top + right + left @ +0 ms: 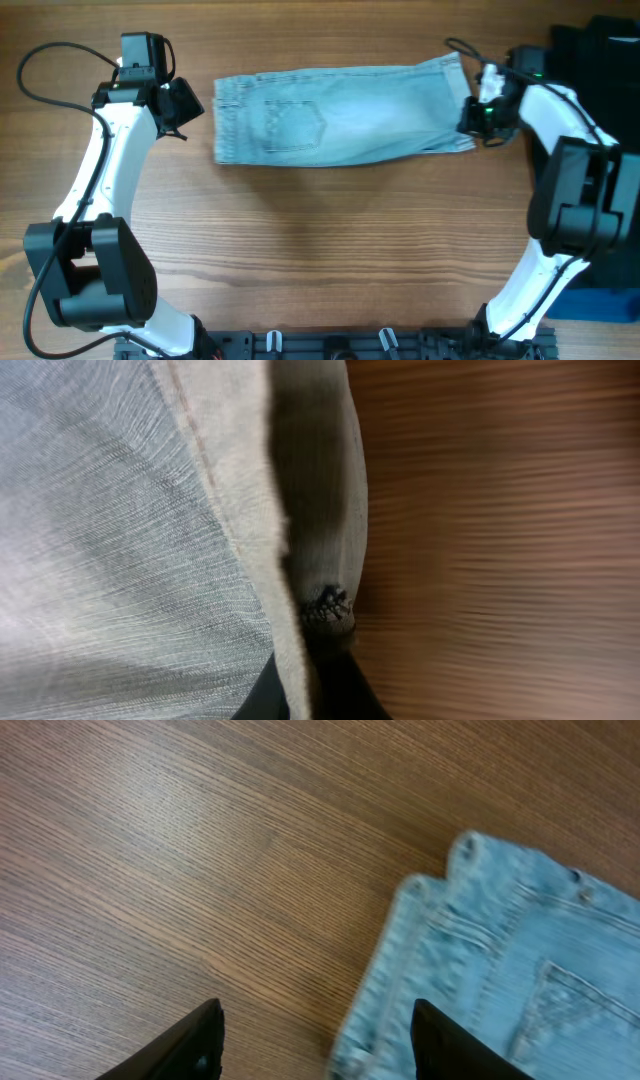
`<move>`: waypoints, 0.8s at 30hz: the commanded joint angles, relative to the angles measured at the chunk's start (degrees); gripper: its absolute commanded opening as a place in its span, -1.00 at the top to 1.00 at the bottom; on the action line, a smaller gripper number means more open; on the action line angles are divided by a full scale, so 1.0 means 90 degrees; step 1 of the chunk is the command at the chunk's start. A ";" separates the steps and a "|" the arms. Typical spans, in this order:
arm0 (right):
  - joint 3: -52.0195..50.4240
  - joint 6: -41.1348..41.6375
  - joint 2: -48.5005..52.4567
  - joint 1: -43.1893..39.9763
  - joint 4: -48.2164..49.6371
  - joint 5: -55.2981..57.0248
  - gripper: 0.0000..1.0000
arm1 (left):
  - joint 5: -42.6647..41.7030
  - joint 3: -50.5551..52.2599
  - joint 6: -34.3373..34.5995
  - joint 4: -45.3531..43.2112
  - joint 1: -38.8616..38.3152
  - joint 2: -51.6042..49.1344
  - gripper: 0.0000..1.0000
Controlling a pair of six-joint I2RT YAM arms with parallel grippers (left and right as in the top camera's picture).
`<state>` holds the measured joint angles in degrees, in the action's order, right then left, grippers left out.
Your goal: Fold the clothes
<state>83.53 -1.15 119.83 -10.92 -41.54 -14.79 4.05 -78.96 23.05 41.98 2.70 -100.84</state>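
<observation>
The light blue denim shorts (340, 116) lie folded lengthwise at the back of the table, waistband to the left, leg hems to the right. My left gripper (190, 105) is open and empty just left of the waistband corner (470, 950); its fingertips (315, 1040) hover high above the wood. My right gripper (472, 118) is at the right leg hem and is shut on the hem (300, 590), with the cloth edge pinched between its fingers (315, 670).
Dark garments (595, 50) lie at the table's back right corner, beside my right arm. A blue object (600, 300) sits at the right edge. The table's front rail (330, 345) runs along the near side.
</observation>
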 commanded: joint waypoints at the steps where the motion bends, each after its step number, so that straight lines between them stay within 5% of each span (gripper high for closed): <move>1: 0.0240 -0.0423 -0.0498 -0.0243 0.0036 0.0180 0.91 | 0.0083 -0.0029 -0.0034 -0.0019 0.0022 0.0073 -0.21; 4: 0.0413 -0.0413 -0.0901 -0.0204 -0.0051 0.0180 0.91 | -0.0002 -0.0029 -0.0034 -0.0017 0.0022 0.0085 -0.21; 8: 0.0447 -0.0379 -0.1700 0.0017 -0.0245 -0.0024 0.91 | -0.0838 -0.0029 -0.0032 -0.0100 0.0024 0.0121 0.34; 17: 0.0447 -0.0687 -0.2429 0.2152 -0.0323 -0.0420 0.91 | -0.0971 -0.0029 -0.0032 -0.0362 0.0056 0.0121 0.30; 24: 0.0447 0.0022 -0.2429 0.3140 0.0267 -0.0869 0.92 | -0.0974 -0.0027 -0.0029 -0.0347 0.0396 0.0121 0.29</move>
<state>86.19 -4.32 99.46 15.44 -40.99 -18.65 -4.36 -78.96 23.03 38.76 4.99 -100.84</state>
